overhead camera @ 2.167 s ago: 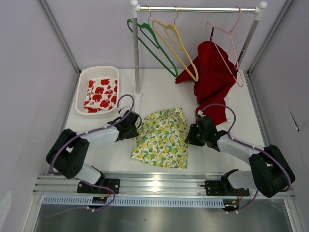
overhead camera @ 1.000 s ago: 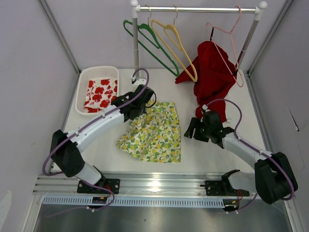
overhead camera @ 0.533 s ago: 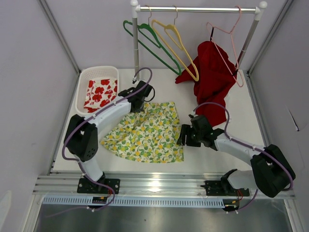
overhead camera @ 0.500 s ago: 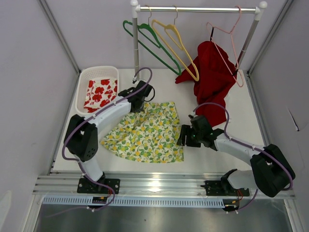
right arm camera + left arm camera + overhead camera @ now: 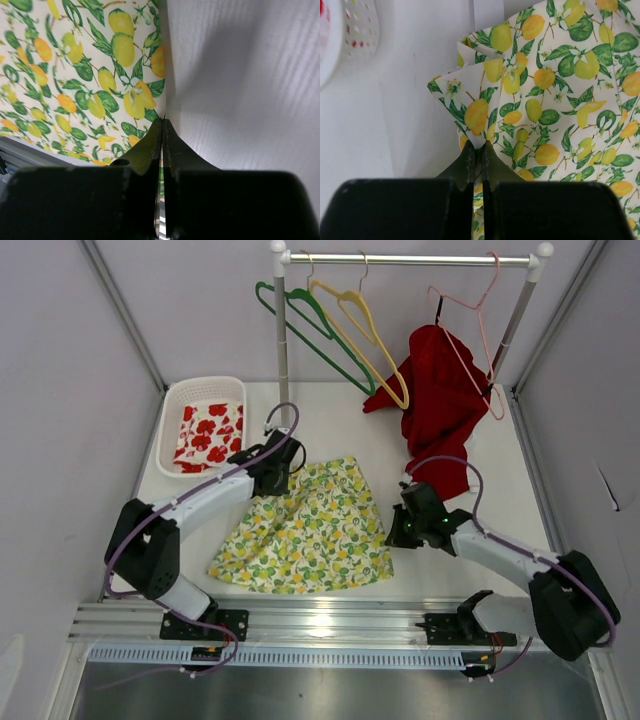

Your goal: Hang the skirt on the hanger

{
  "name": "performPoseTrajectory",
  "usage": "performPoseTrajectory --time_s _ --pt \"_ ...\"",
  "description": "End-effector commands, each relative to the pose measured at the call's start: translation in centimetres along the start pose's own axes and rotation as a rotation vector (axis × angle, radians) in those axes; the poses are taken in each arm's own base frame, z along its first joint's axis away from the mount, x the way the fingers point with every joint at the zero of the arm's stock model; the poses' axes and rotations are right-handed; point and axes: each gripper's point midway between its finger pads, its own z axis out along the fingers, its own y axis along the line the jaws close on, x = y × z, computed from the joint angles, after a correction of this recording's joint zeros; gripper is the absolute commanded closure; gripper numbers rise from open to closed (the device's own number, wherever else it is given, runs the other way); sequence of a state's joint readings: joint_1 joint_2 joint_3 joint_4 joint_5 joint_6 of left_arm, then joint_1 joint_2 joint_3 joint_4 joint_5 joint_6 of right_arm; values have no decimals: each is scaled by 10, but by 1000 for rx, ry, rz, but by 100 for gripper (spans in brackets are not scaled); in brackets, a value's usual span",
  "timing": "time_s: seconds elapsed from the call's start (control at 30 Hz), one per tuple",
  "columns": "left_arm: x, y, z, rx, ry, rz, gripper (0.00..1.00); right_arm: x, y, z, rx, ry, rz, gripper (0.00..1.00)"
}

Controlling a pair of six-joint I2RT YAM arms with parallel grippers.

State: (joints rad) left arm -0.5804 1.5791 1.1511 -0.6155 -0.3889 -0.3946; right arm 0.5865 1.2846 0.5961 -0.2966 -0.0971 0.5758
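The skirt [image 5: 310,525] lies spread at center frame. Your left gripper [image 5: 477,147] pinches its upper-left corner. Your right gripper [image 5: 162,122] is closed at its right edge, and you cannot tell whether it caught cloth. Lift now and that side may slip out, leaving the skirt dangling lopsided.

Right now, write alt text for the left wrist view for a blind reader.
The left gripper is shut on a peaked corner of the lemon-print skirt, which spreads to the right over the white table. The edge of a white basket shows at top left.
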Motion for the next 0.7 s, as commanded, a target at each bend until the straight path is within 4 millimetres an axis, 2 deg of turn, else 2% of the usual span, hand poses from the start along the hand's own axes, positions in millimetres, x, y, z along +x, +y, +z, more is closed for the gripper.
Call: performPoseTrajectory --time_s 0.0,0.03,0.07,0.1,0.2,0.23,0.27,0.3,0.33,0.37,0.4,0.43,0.47,0.5,0.53,0.6,0.67 --pt "7 -13 -19 124 -30 -65 100 5 -9 -24 20 -33 20 100" --pt "8 -12 -23 136 -42 -75 100 14 -11 -30 22 -15 30 100" --pt "24 -7 -18 117 -13 -66 100 17 -10 -41 -2 -41 57 98" --pt "25 -3 -17 103 -15 -65 100 25 -12 -46 3 -31 70 94" --pt "40 0 -8 84 21 -46 100 24 -4 -65 -44 -102 99 60" --pt "42 0 -7 85 27 -47 100 18 -2 -69 -58 -131 100 42" --pt "40 -2 -9 94 20 -54 96 9 -3 -71 -49 -173 96 36" --pt "42 -2 -9 102 15 -64 93 -7 6 -74 -75 -217 69 33" --pt "40 -2 -11 104 4 -71 86 -18 8 -73 -73 -235 65 32" --pt "39 0 -12 101 -1 -79 83 -32 7 -72 -68 -251 74 32" --pt "33 -1 -15 104 -21 -84 80 -52 15 -61 -76 -261 48 32" --pt "31 3 -16 84 -24 -85 72 -63 16 -55 -80 -261 47 34" --pt "25 4 -17 79 -35 -86 69 -77 15 -48 -85 -263 57 34" --pt "21 7 -17 70 -39 -93 66 -87 15 -29 -80 -242 56 35" --pt "20 9 -17 59 -37 -93 58 -109 24 -27 -96 -270 24 37" --pt "7 12 -21 39 -65 -104 53 -136 34 -10 -106 -270 -4 37" --pt "-1 16 -23 18 -85 -106 46 -150 43 0 -129 -270 -22 36"
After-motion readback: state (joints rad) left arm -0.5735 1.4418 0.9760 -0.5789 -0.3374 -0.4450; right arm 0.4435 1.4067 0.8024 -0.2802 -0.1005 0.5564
